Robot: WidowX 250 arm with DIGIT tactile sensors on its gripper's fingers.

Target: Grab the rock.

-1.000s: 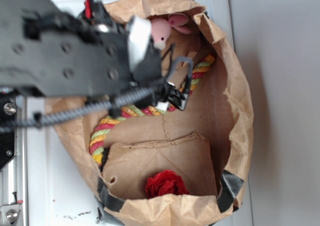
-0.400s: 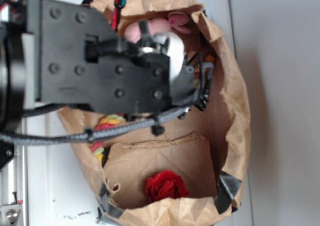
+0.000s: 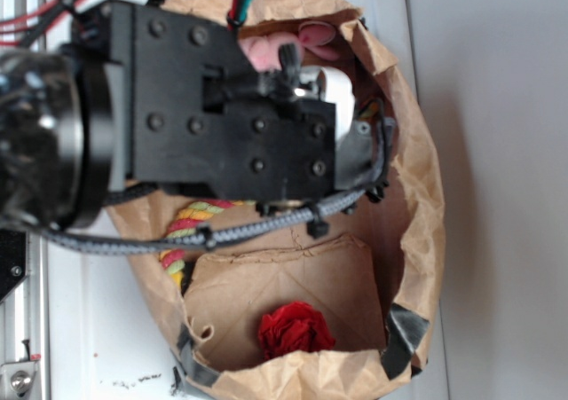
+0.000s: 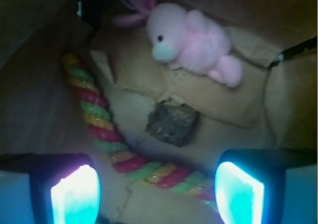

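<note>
The rock (image 4: 172, 122) is a small rough dark grey chunk lying on the paper floor of the bag, seen only in the wrist view; the arm hides it in the exterior view. My gripper (image 4: 157, 193) hangs open above it, its two glowing pads (image 4: 75, 196) wide apart with only the rope beneath them. The rock lies ahead of the fingertips, apart from them. In the exterior view my gripper (image 3: 377, 152) is low inside the bag's far right part, mostly covered by the black arm.
A brown paper bag (image 3: 424, 196) walls everything in. A pink plush rabbit (image 4: 194, 41) lies beyond the rock. A red, yellow and green rope (image 4: 112, 139) curves under the fingers. A red ruffled ball (image 3: 295, 327) sits at the bag's near end.
The arm has swung right and toward the bag's far right, now covering the middle of the rope and part of the plush. The ball has not moved.
</note>
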